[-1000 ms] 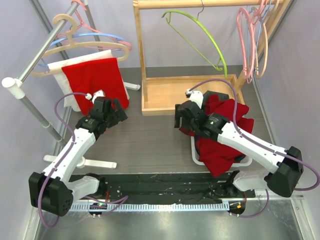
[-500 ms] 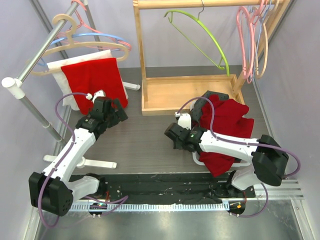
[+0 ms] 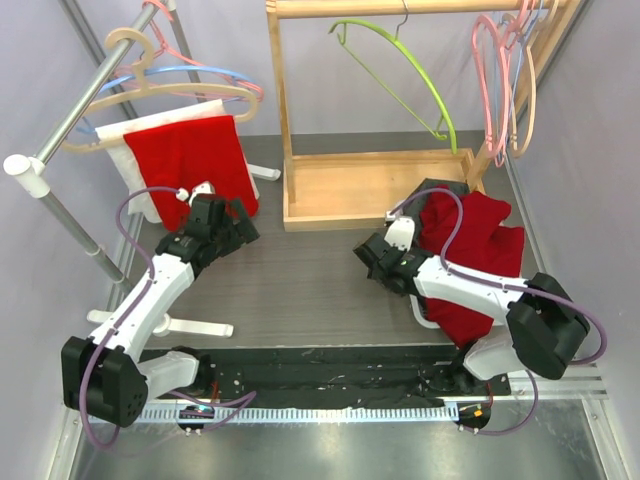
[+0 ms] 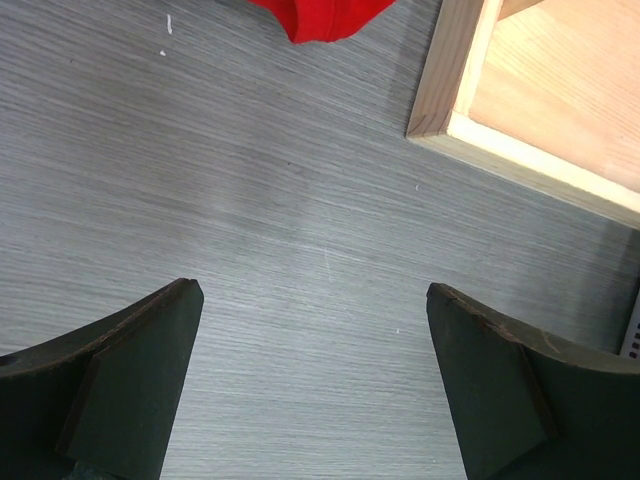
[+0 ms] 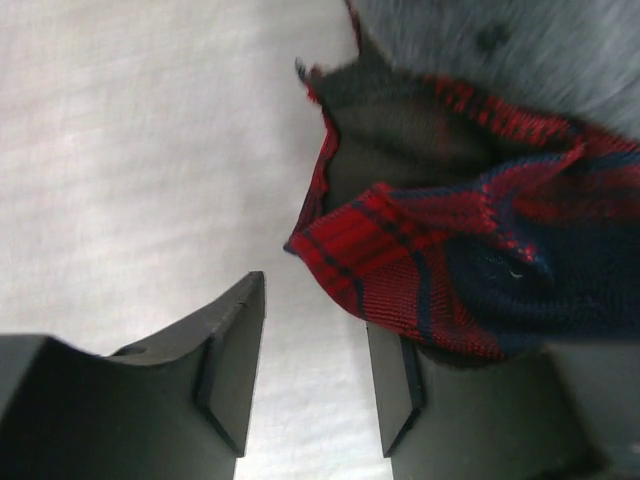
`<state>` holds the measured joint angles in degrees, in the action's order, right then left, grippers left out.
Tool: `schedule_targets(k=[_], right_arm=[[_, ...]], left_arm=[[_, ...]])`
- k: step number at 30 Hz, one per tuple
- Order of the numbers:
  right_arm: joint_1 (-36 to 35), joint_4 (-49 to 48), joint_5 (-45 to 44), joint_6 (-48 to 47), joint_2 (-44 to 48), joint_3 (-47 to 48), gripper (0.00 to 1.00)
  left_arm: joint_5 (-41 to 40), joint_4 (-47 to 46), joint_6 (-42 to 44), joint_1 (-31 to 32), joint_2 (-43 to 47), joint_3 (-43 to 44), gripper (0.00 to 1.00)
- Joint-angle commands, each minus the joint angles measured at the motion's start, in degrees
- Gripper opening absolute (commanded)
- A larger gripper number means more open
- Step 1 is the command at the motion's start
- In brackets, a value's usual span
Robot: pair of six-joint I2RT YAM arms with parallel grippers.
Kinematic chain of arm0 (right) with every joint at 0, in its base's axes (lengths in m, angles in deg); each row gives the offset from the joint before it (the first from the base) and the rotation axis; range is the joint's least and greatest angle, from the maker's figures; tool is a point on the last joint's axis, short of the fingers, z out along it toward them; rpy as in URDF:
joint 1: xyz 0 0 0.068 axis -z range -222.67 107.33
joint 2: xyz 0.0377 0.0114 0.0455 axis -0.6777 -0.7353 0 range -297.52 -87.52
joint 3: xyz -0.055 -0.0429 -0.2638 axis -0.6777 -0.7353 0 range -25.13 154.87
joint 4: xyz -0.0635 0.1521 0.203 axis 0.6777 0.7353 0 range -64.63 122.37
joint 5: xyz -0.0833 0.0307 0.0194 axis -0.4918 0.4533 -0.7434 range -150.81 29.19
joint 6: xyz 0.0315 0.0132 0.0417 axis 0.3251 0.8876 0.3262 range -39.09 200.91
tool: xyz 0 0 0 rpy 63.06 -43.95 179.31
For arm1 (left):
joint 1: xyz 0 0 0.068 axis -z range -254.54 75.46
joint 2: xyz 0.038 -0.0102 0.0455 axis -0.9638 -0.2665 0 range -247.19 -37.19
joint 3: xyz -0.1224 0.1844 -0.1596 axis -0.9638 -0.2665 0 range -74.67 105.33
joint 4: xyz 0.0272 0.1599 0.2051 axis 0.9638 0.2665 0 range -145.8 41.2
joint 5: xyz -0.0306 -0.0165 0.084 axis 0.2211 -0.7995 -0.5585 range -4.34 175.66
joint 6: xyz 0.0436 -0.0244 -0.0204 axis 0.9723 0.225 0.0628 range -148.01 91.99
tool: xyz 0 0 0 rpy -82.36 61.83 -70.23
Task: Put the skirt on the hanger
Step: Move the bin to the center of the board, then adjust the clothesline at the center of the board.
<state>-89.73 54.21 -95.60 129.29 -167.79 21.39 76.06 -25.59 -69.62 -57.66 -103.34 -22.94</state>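
Skirt (image 5: 430,250), just beside right tool (image 5: 315,315) — narrowly open

Grey wood-grain counter (image 3: 300,290). Light wooden box-base clothes rack (image 3: 370,185) at rear centre, with lime-green plastic hanger (image 3: 380,25) on its top rail. Silver metal rail (image 3: 75,110) at rear left, red cloth (image 3: 190,160) hanging from it. Heap of red fabric garments (image 3: 475,250) at right, before the rack. Left pincer (image 3: 240,228) just before the cloth. Right pincer (image 3: 368,262) just left of the heap.
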Motion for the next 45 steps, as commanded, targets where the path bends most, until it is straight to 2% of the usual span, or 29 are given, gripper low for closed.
schedule_targets(k=[1, 9, 21, 24, 28, 35, 42, 45], right_arm=[[5.0, -3.3, -5.6, -2.8, -0.5, 3.7, 0.51], [15.1, -4.8, -8.3, -3.5, -3.1, 3.1, 0.52], [31.0, -7.0, -3.6, -10.0, 4.2, -3.0, 0.52], [31.0, -8.7, 0.0, -13.5, 5.2, -2.9, 0.55], [30.2, -12.1, 9.9, -16.2, 4.8, -2.4, 0.61], [22.2, -13.8, 10.1, -16.8, -0.7, 0.8, 0.63], [20.8, -19.8, 13.0, -18.8, -10.8, 5.5, 0.63], [20.7, -20.1, 11.7, -19.8, -15.6, 9.2, 0.63]], left_arm=[[0.7, -2.1, -0.5, 0.3, 0.1, -0.3, 1.0], [0.6, -2.1, -0.4, 0.3, 0.0, -0.4, 1.0], [2.1, -3.1, -0.2, 0.2, -1.4, -0.9, 1.0], [3.5, -3.9, -0.2, 0.2, -2.1, -1.2, 1.0], [8.0, -6.1, 0.5, 0.3, -2.6, -2.1, 1.0], [11.9, -9.7, 1.1, 2.8, -4.6, -4.2, 1.0], [12.2, -14.6, 2.1, 6.4, -10.7, -3.4, 0.98], [12.0, -15.9, 2.7, 7.3, -13.5, -1.5, 0.97]])
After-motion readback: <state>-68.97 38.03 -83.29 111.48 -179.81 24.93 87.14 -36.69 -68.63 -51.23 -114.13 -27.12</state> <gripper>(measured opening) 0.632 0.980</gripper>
